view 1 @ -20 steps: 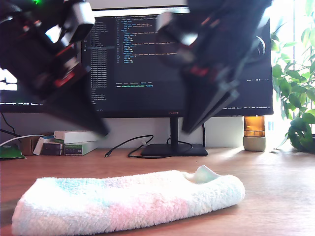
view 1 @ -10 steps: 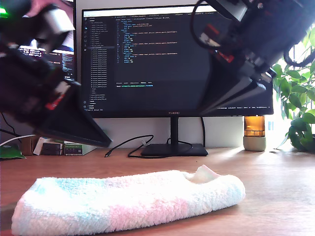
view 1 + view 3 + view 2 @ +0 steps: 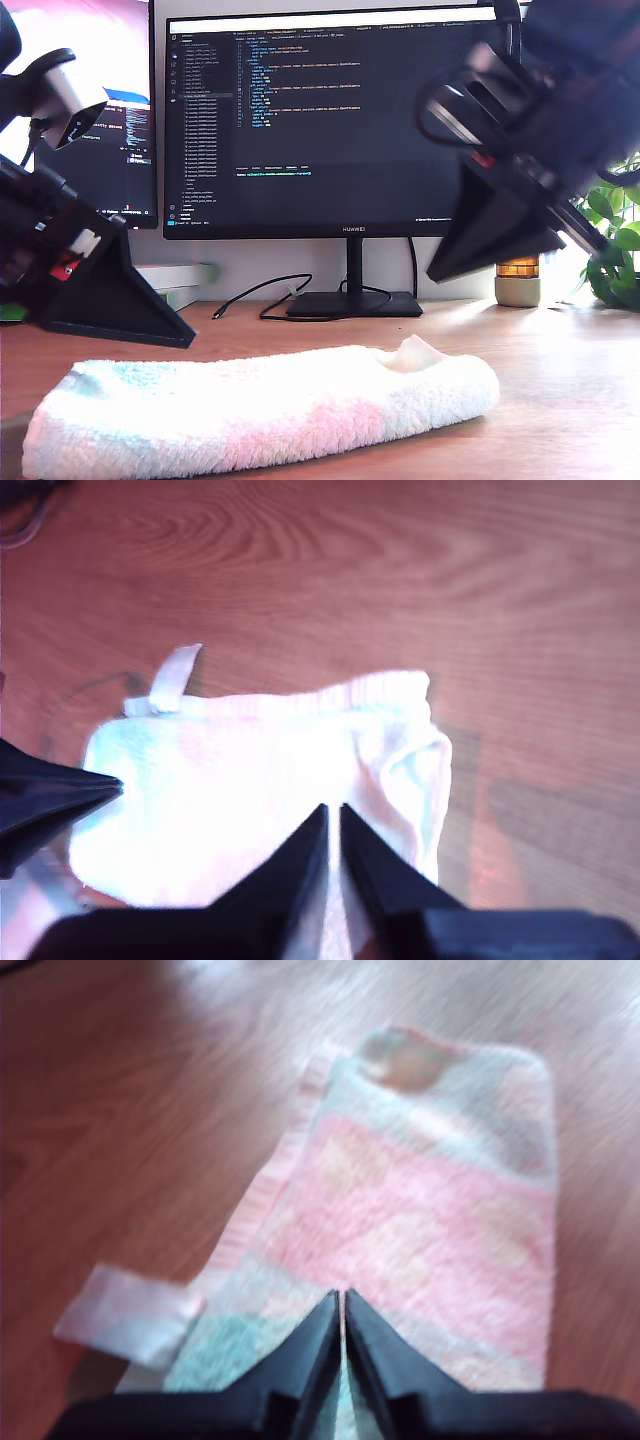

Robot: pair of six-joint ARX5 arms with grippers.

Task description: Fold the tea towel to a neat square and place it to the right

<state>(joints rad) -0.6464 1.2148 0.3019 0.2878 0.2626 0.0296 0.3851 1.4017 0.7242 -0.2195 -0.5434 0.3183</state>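
The tea towel lies folded on the wooden desk, under and just ahead of both sets of fingers, untouched. My first gripper hangs above it pinched nearly shut with nothing in it. My second gripper is the same, a thin slit, nothing held.

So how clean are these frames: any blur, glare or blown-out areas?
Exterior view: the tea towel is fairly sharp, the arm on the exterior view's right is motion-blurred, and window light flares behind the plant. First wrist view: soft throughout. Second wrist view: the towel is overexposed to near white.
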